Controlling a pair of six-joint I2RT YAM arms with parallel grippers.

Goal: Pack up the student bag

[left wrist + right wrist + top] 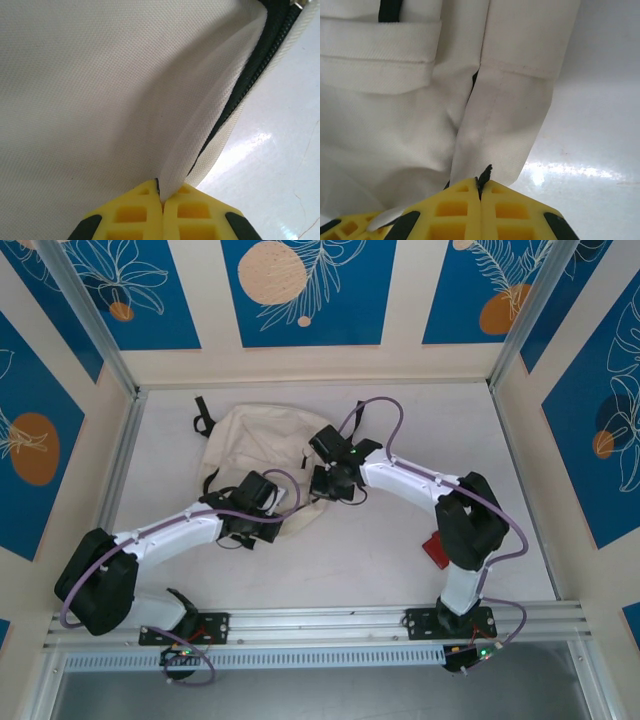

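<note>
The student bag (262, 445), a cream canvas backpack with black straps, lies flat at the back middle of the table. My left gripper (270, 522) is at the bag's near edge. In the left wrist view it (161, 192) is shut on a raised fold of the bag's cream fabric (200, 135), right beside the black zipper line (260, 55). My right gripper (326, 481) is at the bag's right edge. In the right wrist view it (481, 185) is shut on a small black zipper tab (485, 174), below a cream flap (505, 110).
A small red object (437, 548) lies on the white table (350, 560), partly behind the right arm's elbow. Aluminium posts and panel walls close the table in on the left, right and back. A black strap (203, 415) trails from the bag's far left corner.
</note>
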